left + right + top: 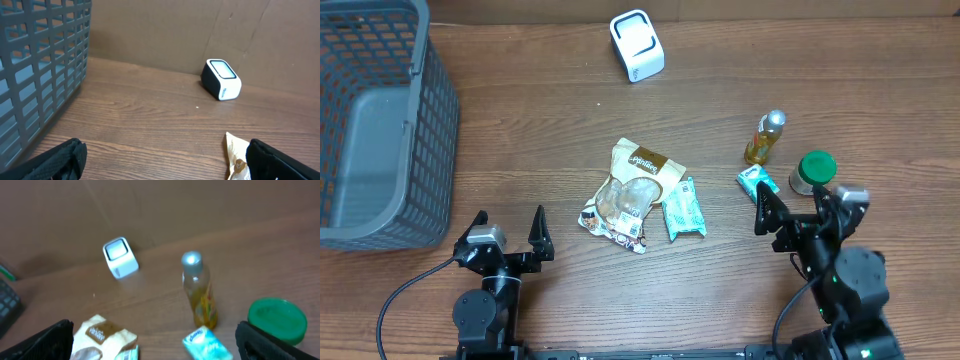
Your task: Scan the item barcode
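Note:
A white barcode scanner [637, 45] stands at the back of the table; it also shows in the left wrist view as the scanner [221, 79] and in the right wrist view as the scanner [120, 257]. A cream snack bag [632, 192] and a teal packet [684, 208] lie mid-table. A small teal packet [757, 183], a yellow bottle [765, 138] and a green-lidded jar [812, 172] sit to the right. My left gripper [510, 225] is open near the front left, holding nothing. My right gripper [795, 207] is open just in front of the small packet and jar.
A large grey mesh basket [380, 120] fills the back left corner, and its wall [40, 65] looms on the left of the left wrist view. A brown wall backs the wooden table. A black cable [405, 290] trails from the left arm.

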You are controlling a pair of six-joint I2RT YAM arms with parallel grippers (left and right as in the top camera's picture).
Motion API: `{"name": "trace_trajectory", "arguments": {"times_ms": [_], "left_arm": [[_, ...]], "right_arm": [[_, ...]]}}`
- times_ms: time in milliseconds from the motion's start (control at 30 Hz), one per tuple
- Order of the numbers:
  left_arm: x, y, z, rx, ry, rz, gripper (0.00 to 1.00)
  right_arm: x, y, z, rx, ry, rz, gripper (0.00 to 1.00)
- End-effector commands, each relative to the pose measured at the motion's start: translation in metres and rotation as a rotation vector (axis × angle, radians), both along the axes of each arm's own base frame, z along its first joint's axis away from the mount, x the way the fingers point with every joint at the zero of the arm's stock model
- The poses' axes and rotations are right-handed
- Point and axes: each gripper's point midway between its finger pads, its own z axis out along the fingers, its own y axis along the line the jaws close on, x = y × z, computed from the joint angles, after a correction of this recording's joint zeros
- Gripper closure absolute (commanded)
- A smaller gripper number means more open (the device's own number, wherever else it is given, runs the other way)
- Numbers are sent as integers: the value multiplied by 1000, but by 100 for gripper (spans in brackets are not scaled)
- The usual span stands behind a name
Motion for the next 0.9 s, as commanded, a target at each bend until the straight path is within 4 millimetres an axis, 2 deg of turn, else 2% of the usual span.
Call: {"name": "trace_trajectory", "arguments": {"times_ms": [0,133,267,567,733,867], "left_arm": [[0,0,0,23,-6,1,1],[0,0,0,23,-6,1,0],[0,0,0,23,-6,1,1],[0,0,0,23,-6,1,0],[0,0,0,23,-6,1,1],[0,0,0,23,-6,1,0]], "right_arm": [[-3,7,8,-70,-129,77,0],[-7,12,25,-111,-291,129,0],[-10,13,26,-153,-354,143,0],[-14,11,-4,-155,-351,138,0],[-12,9,-34,-160,-262,133,0],[-14,8,-51,-179,-201,140,0]]}}
